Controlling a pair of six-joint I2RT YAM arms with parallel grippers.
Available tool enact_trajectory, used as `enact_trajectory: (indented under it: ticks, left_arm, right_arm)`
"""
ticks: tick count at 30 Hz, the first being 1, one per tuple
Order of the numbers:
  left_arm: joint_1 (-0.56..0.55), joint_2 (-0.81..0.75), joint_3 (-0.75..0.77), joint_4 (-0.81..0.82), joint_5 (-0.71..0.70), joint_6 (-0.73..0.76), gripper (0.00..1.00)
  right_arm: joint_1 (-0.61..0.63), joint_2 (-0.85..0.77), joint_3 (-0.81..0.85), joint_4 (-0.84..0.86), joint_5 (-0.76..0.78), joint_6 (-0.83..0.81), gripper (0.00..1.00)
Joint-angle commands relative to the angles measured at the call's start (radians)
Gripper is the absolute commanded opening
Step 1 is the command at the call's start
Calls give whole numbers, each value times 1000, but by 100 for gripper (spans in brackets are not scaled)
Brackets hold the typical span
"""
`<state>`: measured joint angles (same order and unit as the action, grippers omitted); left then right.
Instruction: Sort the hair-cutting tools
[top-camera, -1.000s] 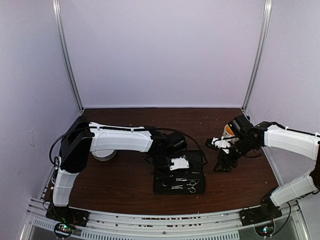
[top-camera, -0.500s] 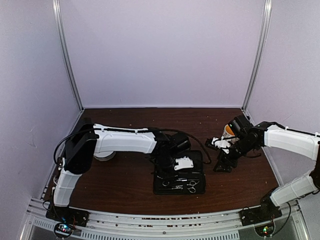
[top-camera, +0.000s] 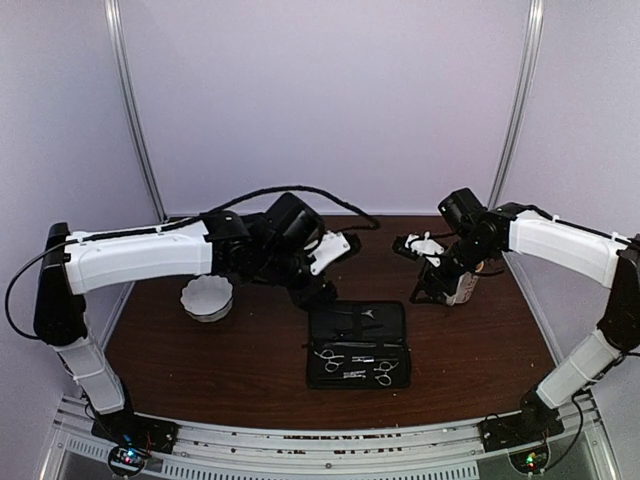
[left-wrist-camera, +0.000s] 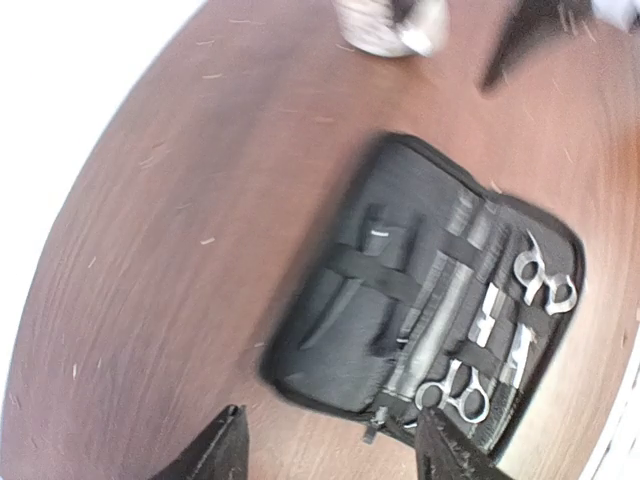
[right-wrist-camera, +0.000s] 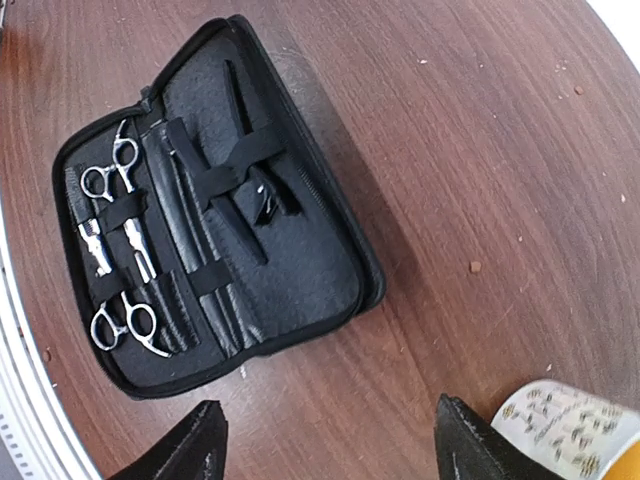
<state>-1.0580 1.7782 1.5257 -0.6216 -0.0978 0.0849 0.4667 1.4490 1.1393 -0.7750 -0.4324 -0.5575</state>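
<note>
Left pincer (left-wrist-camera: 330, 450) and right pincer (right-wrist-camera: 335, 450) both released, empty; I'd approach case (right-wrist-camera: 300, 270) straight down, not snagging strapped scissors (right-wrist-camera: 138, 255).

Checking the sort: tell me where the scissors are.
Both scissors sit in the near half of the open case, centre-front of the table in the top view, right of the white bowl.

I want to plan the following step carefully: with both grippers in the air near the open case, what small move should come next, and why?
Probably bring the right gripper down to the far edge of the case, to fold it shut. Both scissors lie strapped inside, no tool shows outside it, and the left gripper too is open and empty.
</note>
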Motion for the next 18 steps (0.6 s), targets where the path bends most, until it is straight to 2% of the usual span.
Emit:
enact_trajectory:
  ticks: [1, 5, 11, 14, 18]
  left_arm:
    - [94, -95, -131, 166, 51, -238, 61]
    - [140, -188, -254, 270, 119, -378, 65]
    - [152, -269, -360, 341, 126, -464, 75]
    - [161, -281, -374, 333, 131, -481, 76]
    - [170, -298, -393, 338, 137, -497, 75]
  right_arm:
    - [24, 159, 163, -77, 7, -34, 73]
    - [39, 334, 349, -198, -60, -69, 77]
    - [58, 551, 591, -372, -162, -122, 81]
    - [65, 653, 679, -466, -213, -147, 81]
    - [74, 724, 708, -489, -222, -152, 79]
